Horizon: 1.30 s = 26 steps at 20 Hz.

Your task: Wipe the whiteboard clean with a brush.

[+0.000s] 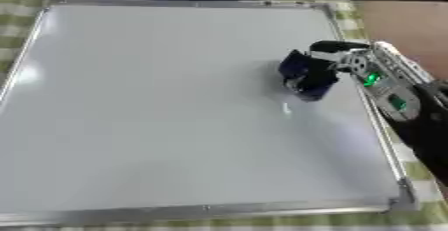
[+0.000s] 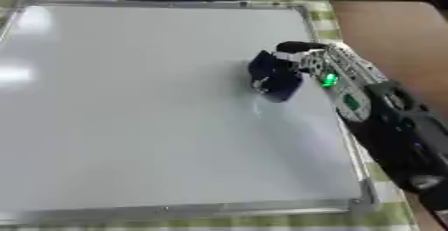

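Observation:
A large whiteboard [image 1: 157,110] with a metal frame lies flat and fills most of both views; its surface looks blank apart from glare. My right hand [image 1: 346,62] comes in from the right edge and is curled round a dark blue brush [image 1: 306,77]. The brush rests on the board near its right side, a little above the middle. A small pale mark [image 1: 286,108] shows on the board just below the brush. My left hand shows in neither view.
A green-and-white checked cloth [image 1: 350,17] lies under the board. Brown tabletop [image 2: 394,30] shows at the far right. Dark shapes line the far edge beyond the board.

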### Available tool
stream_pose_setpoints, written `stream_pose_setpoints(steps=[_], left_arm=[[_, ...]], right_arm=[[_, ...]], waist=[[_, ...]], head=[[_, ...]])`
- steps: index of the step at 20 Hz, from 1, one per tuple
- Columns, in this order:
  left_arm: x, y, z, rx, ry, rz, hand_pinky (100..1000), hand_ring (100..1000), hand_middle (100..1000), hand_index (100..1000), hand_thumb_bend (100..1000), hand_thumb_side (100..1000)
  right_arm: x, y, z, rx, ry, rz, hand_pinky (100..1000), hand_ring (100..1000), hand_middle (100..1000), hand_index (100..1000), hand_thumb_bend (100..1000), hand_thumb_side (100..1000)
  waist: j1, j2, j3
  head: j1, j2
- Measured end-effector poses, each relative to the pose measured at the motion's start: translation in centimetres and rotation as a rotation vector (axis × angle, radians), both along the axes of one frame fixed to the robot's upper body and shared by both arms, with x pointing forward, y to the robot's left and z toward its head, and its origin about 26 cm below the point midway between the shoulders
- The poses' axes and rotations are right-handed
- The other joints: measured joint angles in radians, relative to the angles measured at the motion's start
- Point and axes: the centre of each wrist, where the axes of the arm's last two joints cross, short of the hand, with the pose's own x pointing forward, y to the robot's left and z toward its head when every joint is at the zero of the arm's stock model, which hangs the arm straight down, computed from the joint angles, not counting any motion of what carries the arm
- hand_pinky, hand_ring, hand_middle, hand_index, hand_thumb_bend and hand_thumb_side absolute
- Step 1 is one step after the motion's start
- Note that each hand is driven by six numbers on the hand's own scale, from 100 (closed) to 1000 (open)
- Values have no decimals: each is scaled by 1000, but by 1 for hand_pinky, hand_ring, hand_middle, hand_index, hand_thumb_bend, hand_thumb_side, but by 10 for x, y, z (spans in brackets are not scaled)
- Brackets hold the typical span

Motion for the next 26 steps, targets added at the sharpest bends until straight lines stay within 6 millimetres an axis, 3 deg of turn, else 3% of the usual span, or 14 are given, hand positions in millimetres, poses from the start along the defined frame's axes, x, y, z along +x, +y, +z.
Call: stream_pose_setpoints(steps=[7,26], left_arm=[[0,0,1,0,-1,-4,701,859,831,855,275,1000],[0,-1,1,8,0,-10,699,857,822,855,271,1000]], right_arm=[[-3,2,5,16,-17,20,795,895,822,179,362,593],[-5,3,8,-26,-88,4,797,899,842,198,337,584]], waist=[[0,0,0],[-1,1,-1]], head=[[0,0],[1,-8]])
